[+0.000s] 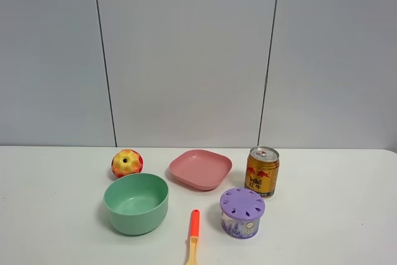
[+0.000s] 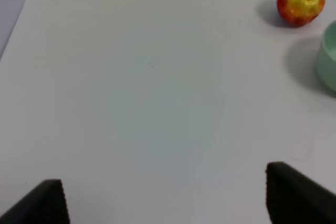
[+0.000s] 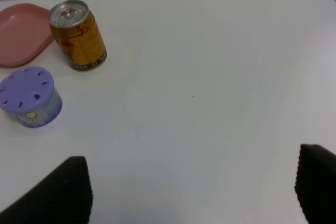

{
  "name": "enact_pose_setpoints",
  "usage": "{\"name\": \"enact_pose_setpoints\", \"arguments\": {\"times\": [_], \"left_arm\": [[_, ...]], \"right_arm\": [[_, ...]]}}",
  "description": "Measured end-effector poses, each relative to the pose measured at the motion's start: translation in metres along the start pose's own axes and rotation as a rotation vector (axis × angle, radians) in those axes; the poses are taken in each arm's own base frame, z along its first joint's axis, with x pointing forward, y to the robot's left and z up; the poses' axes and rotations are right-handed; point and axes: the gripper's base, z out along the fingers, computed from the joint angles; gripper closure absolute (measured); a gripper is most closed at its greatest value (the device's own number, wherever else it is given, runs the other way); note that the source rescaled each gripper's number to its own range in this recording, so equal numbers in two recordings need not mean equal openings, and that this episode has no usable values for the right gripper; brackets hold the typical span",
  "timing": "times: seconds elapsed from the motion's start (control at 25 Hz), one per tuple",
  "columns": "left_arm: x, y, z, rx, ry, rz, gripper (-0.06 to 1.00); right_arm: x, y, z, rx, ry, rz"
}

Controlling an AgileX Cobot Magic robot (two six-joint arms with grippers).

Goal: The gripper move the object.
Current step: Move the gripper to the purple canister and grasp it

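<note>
Right, white tabletop [image 1: 335, 215], matte, backed by grey wall panels [image 1: 186, 54] w/ dark vertical seams. On it the object [image 1: 242, 213] stands upright, lavender slotted lid facing up, axis vertical; it's round, so no sideways heading. Sits just in front of gold can [image 1: 262, 172], right of orange-handled tool [image 1: 194, 234]. Both left gripper [image 2: 170, 203] & right gripper [image 3: 191, 192]: jaws wide apart, holding nothing, over bare table.

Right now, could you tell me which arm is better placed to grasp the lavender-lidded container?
Right. The container stands right of centre in the high view and shows in the right wrist view, ahead of the open right gripper. The left wrist view shows only the apple and bowl.
</note>
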Motion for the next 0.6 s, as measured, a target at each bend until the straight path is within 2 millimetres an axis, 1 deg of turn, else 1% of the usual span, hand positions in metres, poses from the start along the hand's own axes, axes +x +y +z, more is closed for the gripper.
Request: {"name": "enact_pose_setpoints", "arguments": {"times": [0.08,0.16,0.24,0.28,0.36,0.4,0.52,0.6], "left_arm": [[-0.002,-0.003,-0.003,0.034,-0.003,0.008,0.75],[-0.008,-0.007,-0.012,0.076,-0.007,0.002,0.75],[-0.023,-0.011,-0.022,0.122,0.000,-0.008,0.75],[-0.032,-0.012,-0.024,0.140,0.022,-0.008,0.75],[-0.057,-0.014,-0.027,0.180,0.067,-0.007,0.75],[-0.072,-0.015,-0.025,0.202,0.100,-0.002,0.75],[-0.121,-0.020,-0.008,0.283,0.170,-0.006,0.75],[-0.150,-0.024,0.016,0.358,0.230,-0.018,0.75]], "right_arm": [[0.000,0.000,0.000,0.000,0.000,0.000],[0.000,0.000,0.000,0.000,0.000,0.000],[0.000,0.000,0.000,0.000,0.000,0.000],[0.000,0.000,0.000,0.000,0.000,0.000],[0.000,0.000,0.000,0.000,0.000,0.000],[0.000,0.000,0.000,0.000,0.000,0.000],[0.000,0.000,0.000,0.000,0.000,0.000],[0.000,0.000,0.000,0.000,0.000,0.000]]}}
